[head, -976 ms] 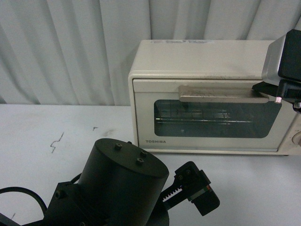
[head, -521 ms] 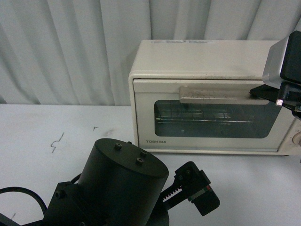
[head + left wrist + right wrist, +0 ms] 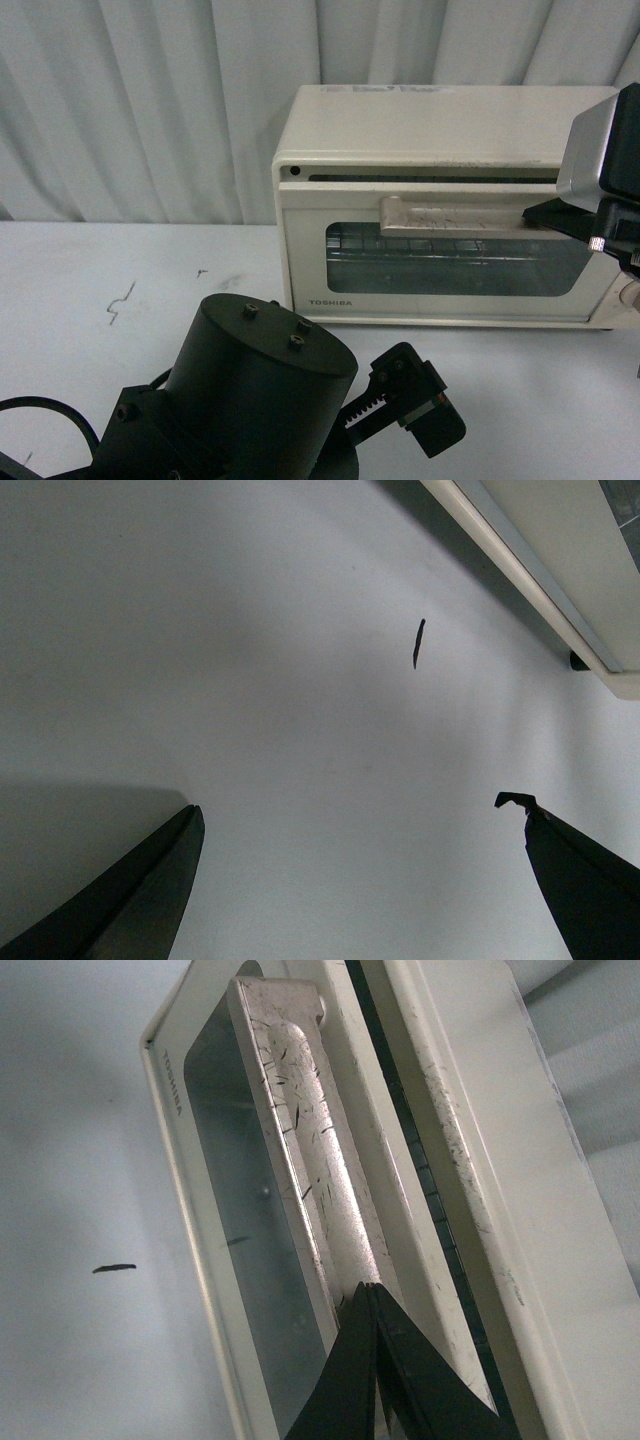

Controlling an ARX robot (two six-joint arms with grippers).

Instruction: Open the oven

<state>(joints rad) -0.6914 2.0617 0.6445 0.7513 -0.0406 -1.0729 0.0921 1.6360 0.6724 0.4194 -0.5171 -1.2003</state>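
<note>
The cream-white TOSHIBA oven stands at the back right of the table. Its glass-windowed door is tilted out a little, with a dark gap along its top edge. The beige bar handle runs across the door. My right gripper is shut, its tips resting on top of the handle's right end; in the right wrist view the closed tips sit on the handle. My left gripper is open and empty over bare table, near the oven's lower edge.
The white table has small dark marks. A pleated white curtain hangs behind. My left arm's black body fills the lower middle of the front view.
The oven door has tipped outward, opening a dark gap along its top. The handle and my right gripper have moved down slightly. The left arm has not moved.
</note>
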